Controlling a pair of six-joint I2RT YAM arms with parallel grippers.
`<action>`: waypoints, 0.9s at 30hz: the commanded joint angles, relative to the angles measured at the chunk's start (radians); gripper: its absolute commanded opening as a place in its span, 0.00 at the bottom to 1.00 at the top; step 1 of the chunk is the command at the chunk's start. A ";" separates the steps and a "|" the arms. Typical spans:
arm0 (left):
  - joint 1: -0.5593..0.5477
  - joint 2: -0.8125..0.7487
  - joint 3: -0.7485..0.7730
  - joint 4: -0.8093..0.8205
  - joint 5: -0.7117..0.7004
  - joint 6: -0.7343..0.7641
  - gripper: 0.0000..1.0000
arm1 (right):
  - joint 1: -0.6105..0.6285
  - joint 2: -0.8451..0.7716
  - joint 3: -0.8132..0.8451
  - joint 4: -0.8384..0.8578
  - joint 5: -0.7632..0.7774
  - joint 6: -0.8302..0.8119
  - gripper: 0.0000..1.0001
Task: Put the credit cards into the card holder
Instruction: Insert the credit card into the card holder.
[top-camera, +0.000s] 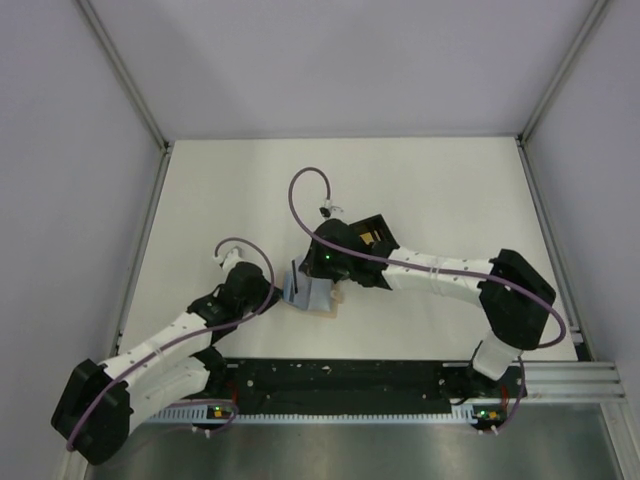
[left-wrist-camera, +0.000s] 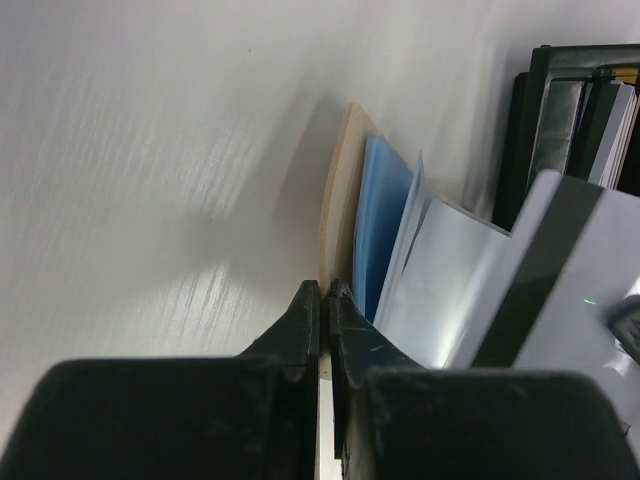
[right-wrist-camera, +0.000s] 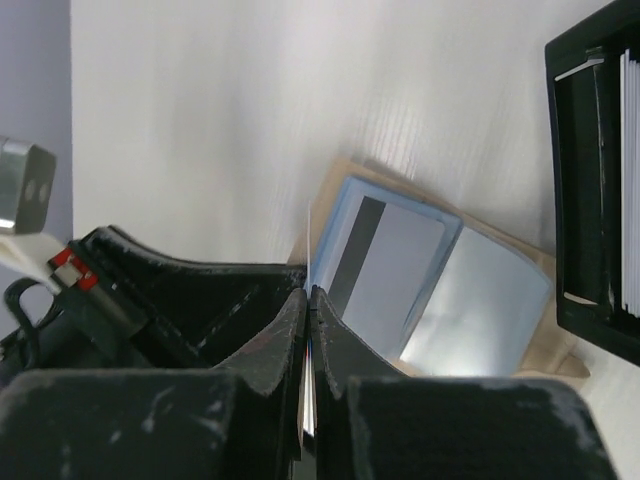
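The tan card holder (top-camera: 322, 298) lies open at mid-table, showing light blue inner pockets (right-wrist-camera: 490, 300). My left gripper (top-camera: 284, 293) is shut on the holder's tan edge (left-wrist-camera: 338, 190), its jaws (left-wrist-camera: 322, 292) pressed together on it. My right gripper (top-camera: 308, 278) is shut on a thin pale card seen edge-on (right-wrist-camera: 309, 235), held upright over the holder's left end, its jaws (right-wrist-camera: 309, 295) closed on it. A grey card with a black stripe (right-wrist-camera: 390, 265) rests against the blue pocket; it also shows in the left wrist view (left-wrist-camera: 560, 290). Both grippers meet at the holder.
A black square tray (top-camera: 375, 232) stands just behind the holder, with several more cards (right-wrist-camera: 630, 180) upright in its slots. Its rim (left-wrist-camera: 530, 120) is close to the holder's far side. White walls enclose the table on three sides.
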 joint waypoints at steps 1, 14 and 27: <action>-0.007 -0.041 -0.023 0.040 0.018 0.001 0.00 | 0.019 0.081 0.095 0.037 0.099 0.070 0.00; -0.013 -0.077 -0.036 0.068 0.017 0.024 0.00 | 0.032 0.181 0.244 -0.046 0.151 0.013 0.00; -0.013 -0.097 -0.049 0.079 0.012 0.030 0.00 | 0.045 0.222 0.261 -0.126 0.195 -0.028 0.00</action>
